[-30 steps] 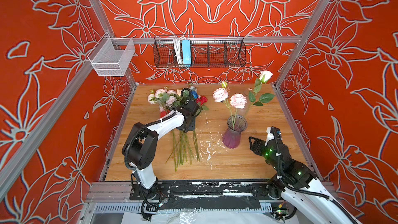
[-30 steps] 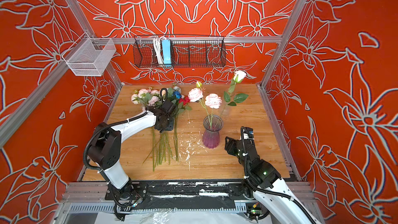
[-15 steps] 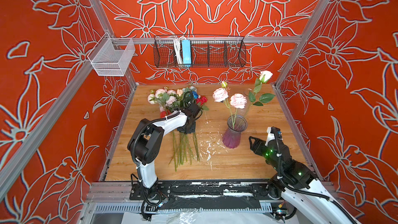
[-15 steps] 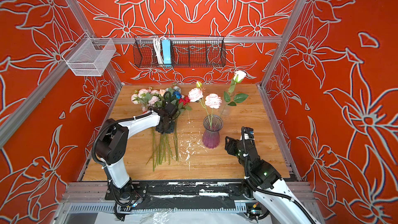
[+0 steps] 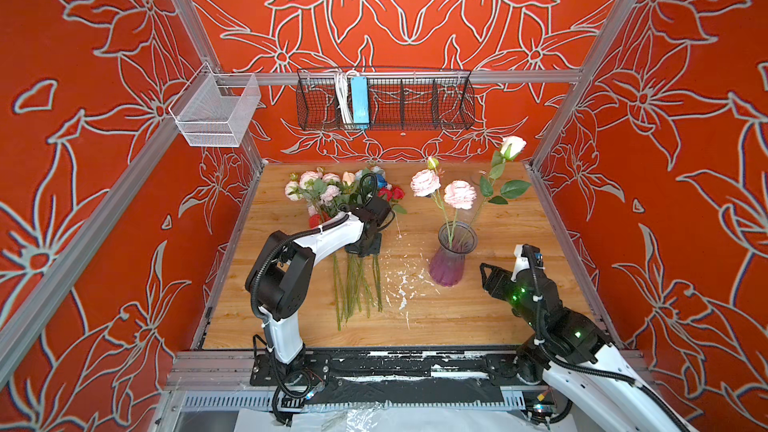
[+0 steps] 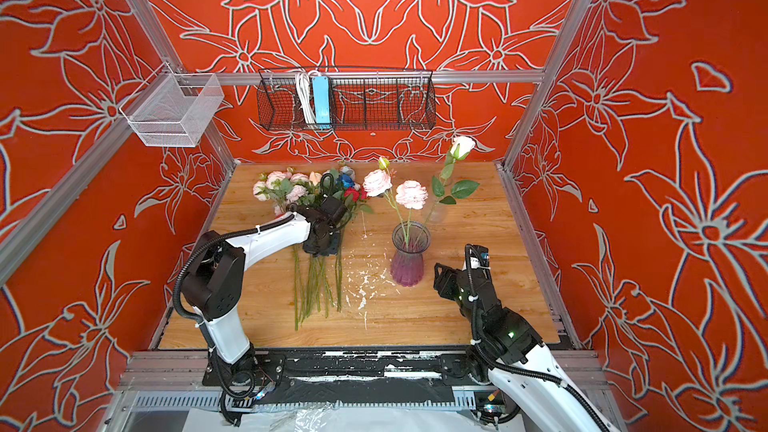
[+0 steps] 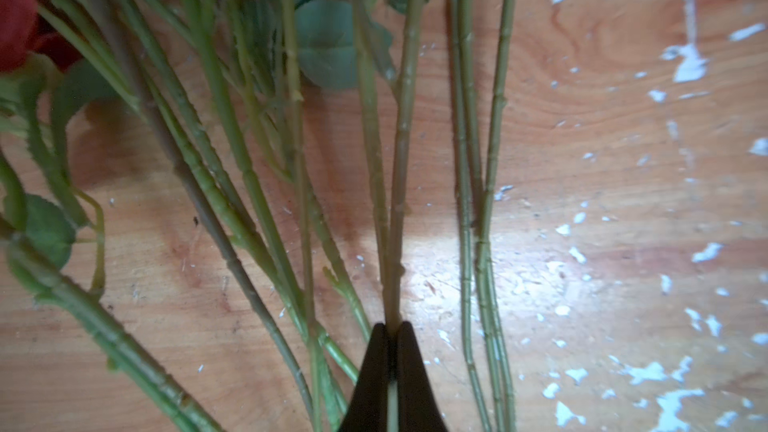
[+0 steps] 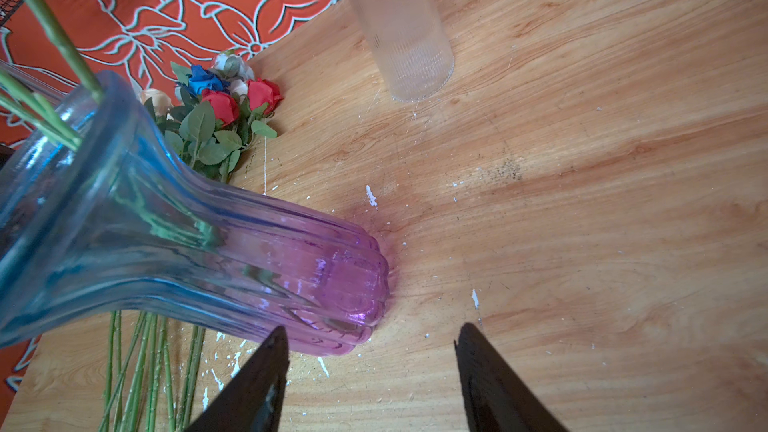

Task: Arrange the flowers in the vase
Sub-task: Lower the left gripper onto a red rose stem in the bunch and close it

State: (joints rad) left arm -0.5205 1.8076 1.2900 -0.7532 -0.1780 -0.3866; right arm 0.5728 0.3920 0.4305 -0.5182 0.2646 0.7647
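Observation:
The flowers (image 5: 328,193) (image 6: 291,191) lie in a bunch at the back left of the wooden table, pink, red and blue heads to the rear, green stems (image 5: 357,284) running forward. My left gripper (image 5: 365,248) (image 6: 321,246) points down into those stems. In the left wrist view it (image 7: 390,328) is shut on one thin green stem (image 7: 402,184). The vase (image 5: 452,259) (image 6: 409,261) (image 8: 208,243), blue-topped and purple-bottomed glass, holds two pink blooms (image 5: 459,194) and a white rose (image 5: 512,146). My right gripper (image 5: 485,272) (image 6: 439,274) (image 8: 374,328) stands open just right of the vase's base, holding nothing.
A clear ribbed glass (image 8: 399,27) stands behind the vase. A black wire basket (image 5: 384,97) and a white mesh basket (image 5: 216,114) hang on the frame rails. White flecks (image 5: 399,284) mark the table between stems and vase. Red walls close in three sides.
My left gripper has closed from partly open onto a stem, and its elbow has swung a little to the right. The right arm has stayed still.

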